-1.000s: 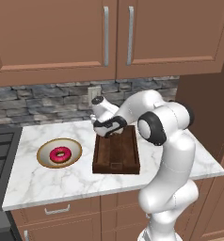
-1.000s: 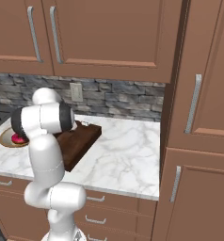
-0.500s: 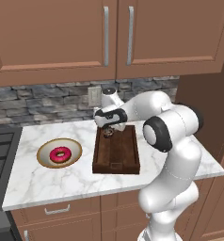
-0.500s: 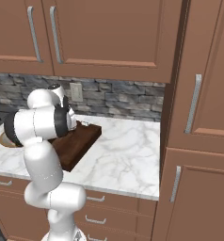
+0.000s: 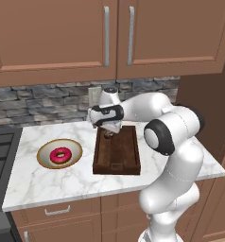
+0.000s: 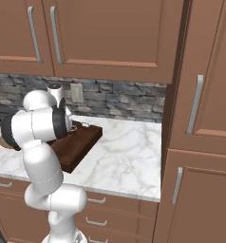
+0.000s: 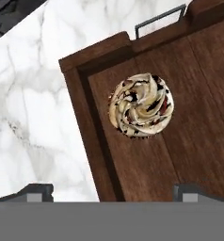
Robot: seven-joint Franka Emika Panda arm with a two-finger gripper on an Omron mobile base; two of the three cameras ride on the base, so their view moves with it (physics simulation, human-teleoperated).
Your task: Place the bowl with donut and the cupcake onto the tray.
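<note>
cupcake: sits on the tray floor near its far-left corner, close to the handle end, upright, touching no wall; its swirled top is cream streaked with dark brown.
tray: lies on the marble bench right of the bowl, the 2 apart.
bowl: on the bench left of the tray, not yet on it, with the pink donut lying in its middle.
bowl handling: likely stiff and fairly light; wide and shallow, so the rim is the 1 sensible place to pinch. Keep it level, or the loose donut may slide.
cupcake handling: soft, crushable frosting; best gripped low on the sides, if at all.
claw: hangs above the cupcake at the tray's far end, fingers spread fully apart, holding nothing and touching nothing.
progress: I judge the cupcake done, the bowl with donut left.
</note>
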